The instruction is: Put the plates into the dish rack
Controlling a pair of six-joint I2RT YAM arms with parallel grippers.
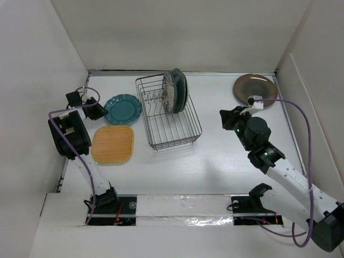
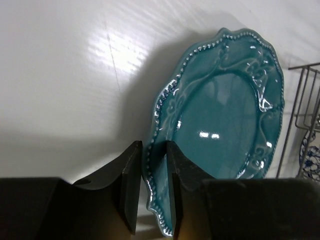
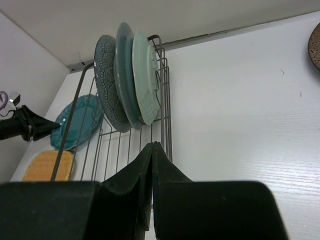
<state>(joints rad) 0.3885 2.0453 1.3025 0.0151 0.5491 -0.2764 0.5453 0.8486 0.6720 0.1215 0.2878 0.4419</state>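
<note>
surface: white table (image 1: pixel 226 161) | surround: white walls (image 1: pixel 188 32) | near edge: glossy strip (image 1: pixel 183 204)

The left gripper (image 2: pixel 154 152) straddles the beaded near rim of the dark teal scalloped plate (image 2: pixel 225 115), a dark finger pressed on each side. The black wire dish rack (image 2: pixel 299 102) stands beside the plate on the white table (image 2: pixel 65 85).

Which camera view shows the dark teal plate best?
Left wrist: the teal plate is close up, its beaded rim between the fingers of the left gripper. Top view shows it whole but small; right wrist, partly behind the dish rack.
</note>
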